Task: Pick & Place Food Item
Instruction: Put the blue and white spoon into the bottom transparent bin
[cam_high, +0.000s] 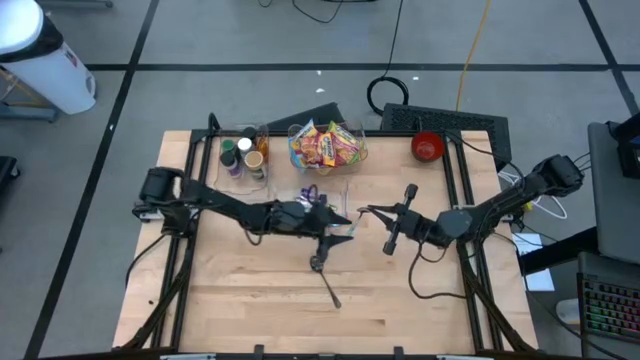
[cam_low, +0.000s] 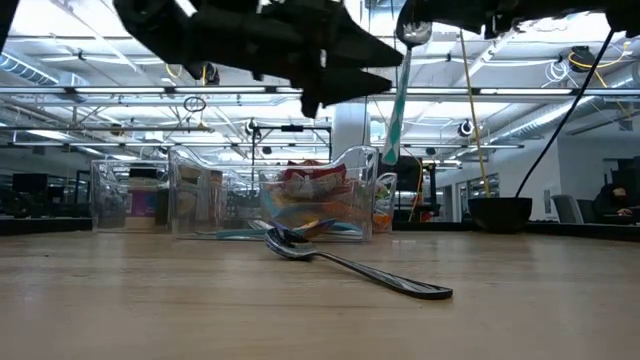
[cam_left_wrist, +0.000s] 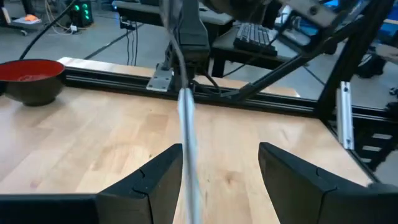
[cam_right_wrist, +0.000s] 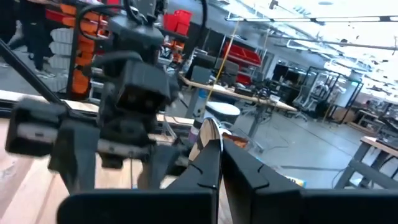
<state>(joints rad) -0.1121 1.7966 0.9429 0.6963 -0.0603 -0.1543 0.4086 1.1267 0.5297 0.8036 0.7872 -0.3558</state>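
The right gripper (cam_high: 366, 211) pinches a spoon (cam_right_wrist: 208, 142) in shut fingers, handle running toward the left gripper (cam_left_wrist: 217, 177). That one's spread fingers straddle the handle mid-air above the table (cam_high: 240, 310); the snack bin (cam_high: 327, 146) lies behind.

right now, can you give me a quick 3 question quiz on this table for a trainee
1. True or false: the left gripper has its fingers shut tight.
2. The right gripper is: A) open and empty, B) shut on the teal-handled spoon, C) shut on the red bowl.
3. What lies flat on the table, in front of the clear container of snack packets?

Key: 1 false, its fingers stand apart. 2 B. 3 a metal spoon.
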